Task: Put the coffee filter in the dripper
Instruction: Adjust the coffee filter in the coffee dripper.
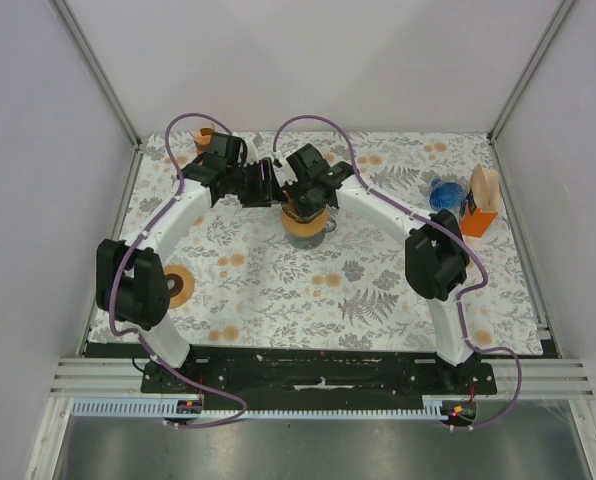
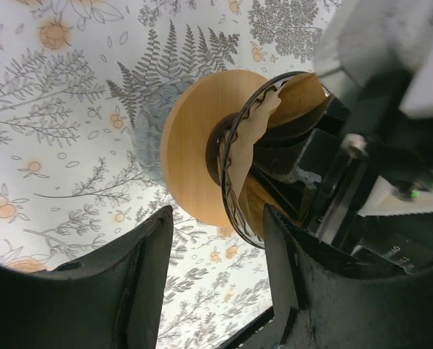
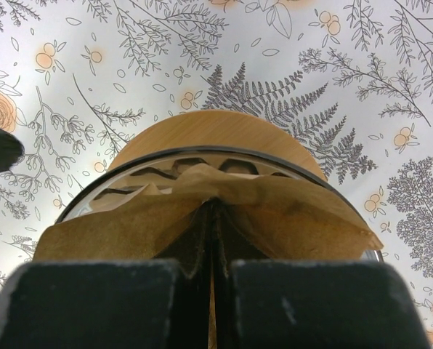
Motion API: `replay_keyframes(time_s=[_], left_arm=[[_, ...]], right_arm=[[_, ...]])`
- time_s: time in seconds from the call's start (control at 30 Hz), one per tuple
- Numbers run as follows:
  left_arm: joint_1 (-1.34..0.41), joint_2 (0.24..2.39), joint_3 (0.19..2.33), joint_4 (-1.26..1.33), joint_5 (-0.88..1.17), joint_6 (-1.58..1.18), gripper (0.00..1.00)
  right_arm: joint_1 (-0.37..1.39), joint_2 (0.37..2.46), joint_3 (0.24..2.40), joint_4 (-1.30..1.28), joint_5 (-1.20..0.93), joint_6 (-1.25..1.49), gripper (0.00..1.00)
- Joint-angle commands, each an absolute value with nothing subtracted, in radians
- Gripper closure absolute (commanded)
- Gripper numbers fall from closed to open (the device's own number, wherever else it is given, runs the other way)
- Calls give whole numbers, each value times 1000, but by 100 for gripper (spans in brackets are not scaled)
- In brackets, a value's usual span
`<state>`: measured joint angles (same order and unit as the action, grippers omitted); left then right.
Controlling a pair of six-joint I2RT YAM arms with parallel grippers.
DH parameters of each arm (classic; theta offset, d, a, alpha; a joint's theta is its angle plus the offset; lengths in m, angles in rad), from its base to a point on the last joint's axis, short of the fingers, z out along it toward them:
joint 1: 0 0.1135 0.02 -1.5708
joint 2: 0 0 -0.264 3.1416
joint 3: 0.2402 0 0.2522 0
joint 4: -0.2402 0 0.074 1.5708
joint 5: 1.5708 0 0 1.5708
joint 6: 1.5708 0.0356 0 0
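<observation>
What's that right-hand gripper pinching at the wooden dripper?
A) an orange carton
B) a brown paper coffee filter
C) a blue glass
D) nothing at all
B: in the right wrist view, the right gripper is shut on the folded edge of the crinkled brown coffee filter, right at the black ring of the dripper.

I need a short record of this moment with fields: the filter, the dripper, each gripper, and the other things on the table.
filter: brown paper, folded, partly inside the dripper's glass rim
dripper: wooden collar, clear glass cone, between both grippers
right gripper: shut on the filter's fold
left gripper: open, beside the dripper, holding nothing
other: blue object and orange box far right; wooden disc near left
</observation>
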<state>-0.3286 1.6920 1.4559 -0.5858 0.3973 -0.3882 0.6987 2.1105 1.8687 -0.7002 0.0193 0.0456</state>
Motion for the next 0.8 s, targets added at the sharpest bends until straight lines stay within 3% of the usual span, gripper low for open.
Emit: replay_keyframes(time_s=[0.0,0.17,0.5,0.63,0.77], left_arm=[[-304,1707,1404,-450,531,-515,42],[-295,1741,1393,-445,552,-529,64],[-296,1701,1373,-477,512,-491,78],[-295,1700,1370,-482,502,-482,81],[-295,1695,1376,-489,486,-473,83]], right_arm=[[719,2175,1862,-772,-18,38,100],[719,2171,1881,-779,-21,35,100],[716,2103,1928,-782,-20,9,100],[701,2059,1948,-764,-66,9,82],[677,2008,1944,-747,-124,-20,75]])
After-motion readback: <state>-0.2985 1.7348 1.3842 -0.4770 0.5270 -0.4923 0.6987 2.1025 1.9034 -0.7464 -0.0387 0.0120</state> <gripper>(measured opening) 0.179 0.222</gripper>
